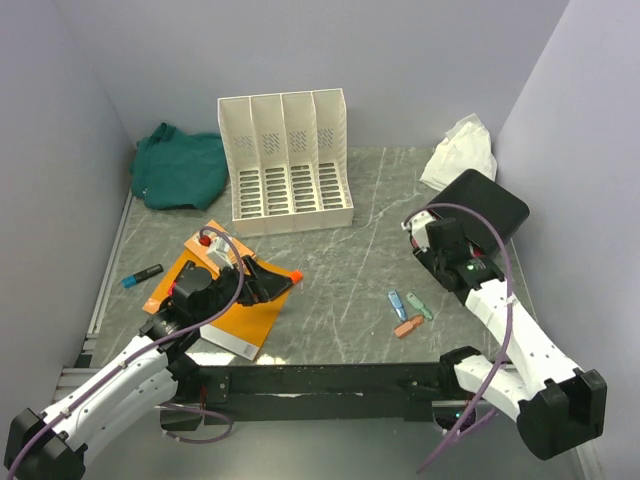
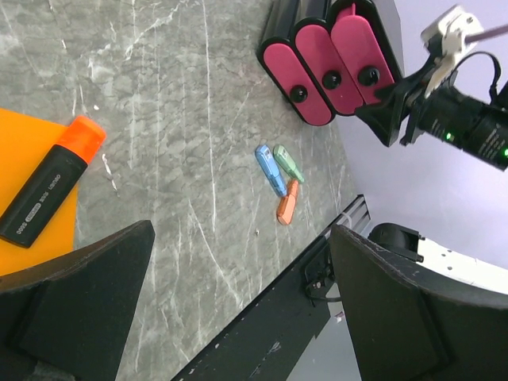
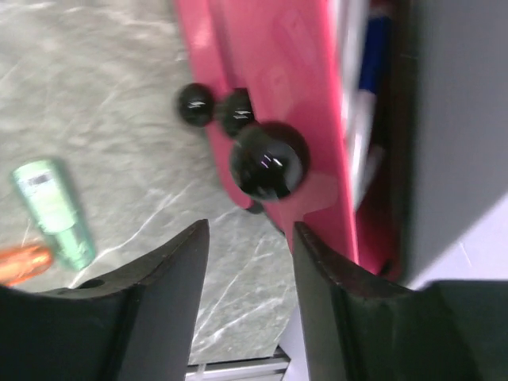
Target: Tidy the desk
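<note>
So, desk point(image 1: 340, 275): it's the whole walled-in tabletop under both arms, with stuff scattered all over it.
Left gripper point(image 1: 265, 282): jaws spread wide, holding nothing, hovering over the orange notebook point(image 1: 243, 320) right by the black marker point(image 2: 51, 190) with the orange cap.
Right gripper point(image 3: 246, 262): jaws a little apart, nothing in them, lined up just short of the black knob point(image 3: 268, 161) on a pink drawer point(image 3: 262, 67) of the small drawer box point(image 1: 485, 205).
Risk 1: pinch that round knob off-centre and it could pop out of the fingers.
Risk 2: the box looks light, so a pull may drag the whole thing instead of opening the drawer.
Risk 3: the box sits close to the right wall, so a shove could jam it there.
Risk 4: three small markers point(image 1: 408, 325) lie near the front edge, and a sweeping arm could knock them off.
Not sure: the right wrist view is blurry, so I can't tell whether the fingers already touch the drawer front.
</note>
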Robot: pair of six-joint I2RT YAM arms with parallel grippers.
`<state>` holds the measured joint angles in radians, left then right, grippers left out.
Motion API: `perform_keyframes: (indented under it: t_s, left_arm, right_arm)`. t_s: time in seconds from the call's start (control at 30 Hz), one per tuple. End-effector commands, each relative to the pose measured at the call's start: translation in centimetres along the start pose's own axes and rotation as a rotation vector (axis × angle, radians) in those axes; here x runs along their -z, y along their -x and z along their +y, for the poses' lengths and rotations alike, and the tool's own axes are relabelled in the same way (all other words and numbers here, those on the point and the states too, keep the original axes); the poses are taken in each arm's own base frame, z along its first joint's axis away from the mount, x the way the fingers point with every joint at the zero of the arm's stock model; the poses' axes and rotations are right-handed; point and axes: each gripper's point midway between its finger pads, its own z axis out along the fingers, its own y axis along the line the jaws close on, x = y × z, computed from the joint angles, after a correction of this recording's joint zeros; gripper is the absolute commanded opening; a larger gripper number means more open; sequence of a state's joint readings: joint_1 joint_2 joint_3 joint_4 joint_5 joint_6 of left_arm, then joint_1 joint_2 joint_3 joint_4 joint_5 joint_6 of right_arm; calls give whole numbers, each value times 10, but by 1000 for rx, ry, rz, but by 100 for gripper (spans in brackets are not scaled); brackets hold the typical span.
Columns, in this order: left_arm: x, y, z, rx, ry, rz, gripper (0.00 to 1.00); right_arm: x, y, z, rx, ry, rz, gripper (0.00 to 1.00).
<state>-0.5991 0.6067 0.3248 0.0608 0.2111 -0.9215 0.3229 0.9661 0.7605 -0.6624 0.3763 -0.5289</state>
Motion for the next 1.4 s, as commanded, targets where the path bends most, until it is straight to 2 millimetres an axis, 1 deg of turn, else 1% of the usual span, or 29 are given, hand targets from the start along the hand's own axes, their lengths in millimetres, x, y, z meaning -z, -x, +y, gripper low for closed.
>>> perform_keyframes:
  t_s: [0.0,0.1,0.2,0.27,0.3,0.33,0.37,0.4,0.43,0.47,0.5,0.53,0.57,0.6,0.63,0.67,0.7,0.77,0.8,0.83,0.87,0.93,0.97,1.03,1.07,1.13,1.27,1.33,1.37]
  left_arm:
    - [-1,0,-11,-11,-55,4,99]
    - [-2,-1,-11,-7,-63,10,99]
    - [-2,-1,-15,-5,-80,12,99]
    - [-3,-2,-15,1,-83,16,99]
    - [-4,-2,-15,4,-86,18,99]
    - [-5,-4,-17,8,-94,29,99]
    - [-6,-4,-19,9,-102,31,99]
    - [-9,-5,-18,14,-104,37,100]
    - [-10,-7,-22,15,-118,50,99]
    - [-14,-11,-21,17,-110,67,99]
    - [-17,-10,-26,13,-120,71,100]
    - [-19,-13,-34,2,-142,82,99]
    - [-25,-18,-31,1,-126,98,99]
    - [-28,-15,-41,-8,-142,98,99]
    - [-31,-20,-49,-25,-162,115,99]
    - [-38,-25,-47,-29,-147,130,99]
    - [-41,-23,-56,-37,-162,130,99]
    - [-52,-32,-60,-49,-168,160,99]
    - [-56,-30,-69,-54,-184,158,99]
    - [-59,-34,-73,-63,-194,173,99]
    - [-67,-40,-72,-66,-188,188,100]
    - [-74,-42,-82,-77,-208,201,100]
    - [-82,-47,-79,-78,-204,215,99]
    - [-88,-50,-88,-82,-225,231,100]
    - [-94,-56,-83,-83,-211,249,99]
    - [-101,-58,-93,-95,-232,258,99]
    - [-116,-69,-94,-98,-234,293,99]
    - [-122,-71,-100,-101,-248,299,100]
    - [-126,-77,-97,-103,-242,319,99]
  right_arm:
    - [7,24,-41,-110,-100,-63,58]
    - [6,24,-48,-136,-99,-59,64]
    - [9,26,-51,-158,-69,-65,66]
    - [16,29,-37,-157,32,-82,67]
    - [26,40,-39,-171,58,-122,67]
    - [36,51,-27,-185,143,-186,67]
    - [45,53,-21,-192,190,-198,67]
    - [56,63,-30,-216,182,-238,67]
    - [65,72,-26,-258,227,-281,68]
    - [71,75,-27,-279,240,-291,69]
    - [79,83,-34,-308,242,-321,69]
    - [79,82,-41,-374,233,-316,70]
    - [79,86,-50,-414,207,-335,76]
    - [77,85,-60,-461,173,-337,81]
    - [75,84,-66,-524,147,-333,84]
    - [71,80,-81,-571,98,-337,85]
    - [68,75,-90,-614,69,-327,85]
    - [60,61,-106,-710,26,-293,85]
    - [58,58,-109,-734,29,-285,85]
    - [53,51,-113,-776,22,-262,84]
    - [50,38,-122,-826,-4,-235,84]
    - [43,28,-125,-885,11,-216,83]
    - [39,24,-128,-904,9,-213,83]
    - [29,10,-134,-967,0,-185,82]
    - [24,6,-137,-987,-4,-175,82]
    - [12,-5,-140,-1054,13,-138,80]
    - [-7,-12,-137,-1136,62,-112,79]
    - [-16,-11,-127,-1185,113,-97,79]
    - [-18,-5,-122,-1193,162,-110,79]
